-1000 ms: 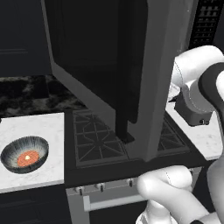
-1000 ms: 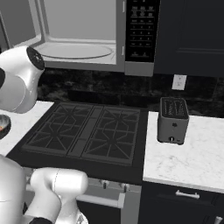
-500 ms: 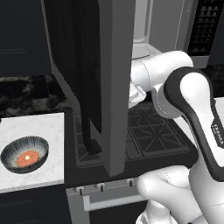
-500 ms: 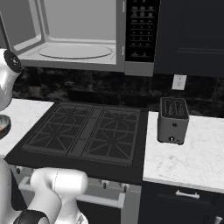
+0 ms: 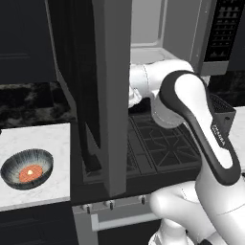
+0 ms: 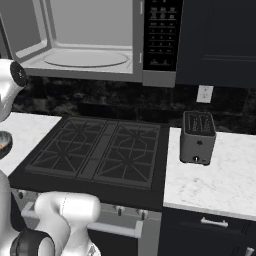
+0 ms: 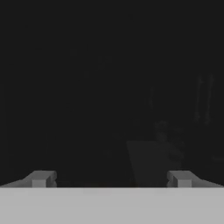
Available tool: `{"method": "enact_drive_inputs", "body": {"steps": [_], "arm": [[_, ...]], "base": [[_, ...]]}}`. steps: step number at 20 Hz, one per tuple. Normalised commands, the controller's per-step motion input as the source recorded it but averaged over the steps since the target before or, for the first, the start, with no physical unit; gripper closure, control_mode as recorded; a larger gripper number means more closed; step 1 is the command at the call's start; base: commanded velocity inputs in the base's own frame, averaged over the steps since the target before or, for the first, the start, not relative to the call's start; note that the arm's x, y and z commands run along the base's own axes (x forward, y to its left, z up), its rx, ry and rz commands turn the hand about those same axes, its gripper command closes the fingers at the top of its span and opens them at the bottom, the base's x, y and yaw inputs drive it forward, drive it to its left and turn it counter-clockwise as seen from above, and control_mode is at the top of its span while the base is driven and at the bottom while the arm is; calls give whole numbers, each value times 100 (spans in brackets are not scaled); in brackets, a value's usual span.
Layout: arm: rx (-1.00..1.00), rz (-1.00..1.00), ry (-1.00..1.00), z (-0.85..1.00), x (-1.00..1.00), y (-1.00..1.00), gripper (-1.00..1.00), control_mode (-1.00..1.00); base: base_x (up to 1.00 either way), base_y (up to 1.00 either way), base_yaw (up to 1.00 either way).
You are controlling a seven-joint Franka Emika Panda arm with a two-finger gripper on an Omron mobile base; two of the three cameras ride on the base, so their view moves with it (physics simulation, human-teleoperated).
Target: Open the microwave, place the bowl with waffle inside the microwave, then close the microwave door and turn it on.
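1. While the wide dark glass microwave door (image 5: 91, 91) in its grey frame stands swung out to the left of the oven, its thick grey edge faces the left base camera and hides much of the stove behind it.
2. The large grey-framed microwave (image 6: 100, 40) is open: its light grey cavity and round glass turntable (image 6: 85, 59) are exposed, with the black button panel (image 6: 161, 35) at the right.
3. The white arm reaches from the lower right of the left base view toward the inner side of the door; its hand end passes behind the door edge.
4. The two-finger gripper (image 7: 111, 178) has its small grey fingertips (image 7: 40, 178) spread wide apart, with nothing between them. Ahead of them lies a dark, indistinct surface.
5. The round dark grey-blue streaked bowl (image 5: 27, 168) rests on the white marble counter (image 5: 48, 139) left of the stove, well apart from the door.
6. The small round orange-red gridded waffle (image 5: 29, 172) lies inside the bowl, at its centre.
7. The black gas cooktop (image 6: 100, 152) sits below the microwave.
8. The small dark toaster (image 6: 197, 137) stands upright on the counter right of the cooktop.
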Motion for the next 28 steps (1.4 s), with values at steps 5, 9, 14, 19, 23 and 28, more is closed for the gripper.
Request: {"method": "enact_drive_inputs", "body": {"steps": [5,9,14,19,23,28], "arm": [[1,-7,2,0,53,32,-100,-100],[0,-8,11,1,54,32,-100,-100],[-1,-7,14,0,52,21,-100,-100],[-1,-21,13,4,45,6,-100,-100],[0,-50,31,22,-3,-43,-100,-100],[0,-53,66,11,-2,-78,-100,-100]], "base": [[0,0,0],[0,0,0],[0,0,0],[0,0,0],[0,0,0],[0,0,0]]}}
